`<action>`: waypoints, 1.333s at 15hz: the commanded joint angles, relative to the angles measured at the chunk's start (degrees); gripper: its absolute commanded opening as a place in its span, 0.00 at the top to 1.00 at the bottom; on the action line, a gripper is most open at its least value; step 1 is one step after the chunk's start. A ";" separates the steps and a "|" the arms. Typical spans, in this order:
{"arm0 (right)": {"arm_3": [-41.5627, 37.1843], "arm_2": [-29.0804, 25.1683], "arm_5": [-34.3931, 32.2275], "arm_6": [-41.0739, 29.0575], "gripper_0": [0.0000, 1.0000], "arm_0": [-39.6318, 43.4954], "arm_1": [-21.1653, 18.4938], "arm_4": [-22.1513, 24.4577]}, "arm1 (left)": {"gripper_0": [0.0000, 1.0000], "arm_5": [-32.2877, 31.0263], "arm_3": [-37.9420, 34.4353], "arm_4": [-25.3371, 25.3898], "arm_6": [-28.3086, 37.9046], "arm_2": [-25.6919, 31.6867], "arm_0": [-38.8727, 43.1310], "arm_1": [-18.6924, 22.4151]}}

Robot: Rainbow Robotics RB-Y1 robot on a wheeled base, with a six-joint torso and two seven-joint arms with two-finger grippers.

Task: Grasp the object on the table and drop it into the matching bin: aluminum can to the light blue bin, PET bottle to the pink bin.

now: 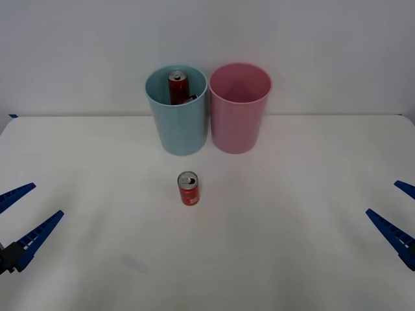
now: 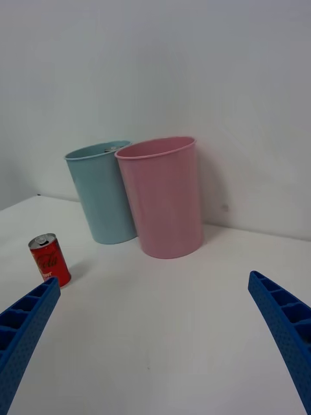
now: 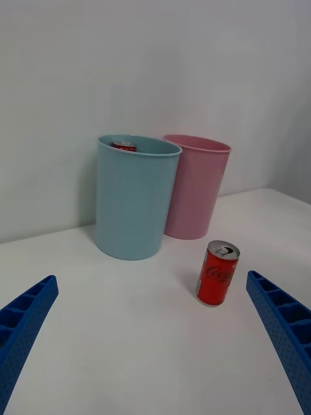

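Nothing grabbed yet; aluminum can (image 1: 189, 188) stands upright on the table (image 1: 292, 246); left gripper (image 1: 19, 220) and right gripper (image 1: 397, 220) both spread wide; guessing one reaches in next, then the light blue bin (image 1: 179, 129).

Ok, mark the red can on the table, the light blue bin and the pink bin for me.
aluminum can (image 1: 189, 192), front view, on its red side wall.
light blue bin (image 1: 181, 129), front view, on its outer front wall.
pink bin (image 1: 237, 126), front view, on its outer front wall.
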 commanded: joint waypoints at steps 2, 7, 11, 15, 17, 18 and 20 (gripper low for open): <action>-0.54 -0.32 0.13 0.00 0.00 -0.22 -0.82 -0.42 | 0.00 0.00 0.00 0.00 0.00 0.00 0.00 0.00; -0.45 3.02 0.21 0.53 0.00 0.13 -3.46 -1.12 | 0.00 0.00 0.00 0.00 0.00 0.00 0.00 0.00; -0.10 7.94 0.30 1.85 0.00 0.13 -6.01 -0.86 | 0.00 0.00 0.00 0.00 0.00 0.00 0.00 0.00; -0.10 12.86 1.71 3.78 0.00 -1.28 -6.88 0.81 | 0.00 0.00 0.00 0.00 0.00 0.00 0.00 0.00; -0.10 15.32 3.12 5.01 0.00 -2.51 -6.88 1.60 | 0.00 0.00 0.00 0.00 0.00 0.00 0.00 0.00; -0.10 16.99 5.31 8.09 0.00 -2.86 -6.80 1.60 | 0.00 0.00 0.00 0.00 0.00 0.00 0.00 0.00; -0.10 20.24 8.74 10.55 0.00 -3.30 -7.68 1.69 | 0.00 0.00 0.00 0.00 0.00 0.00 0.00 0.00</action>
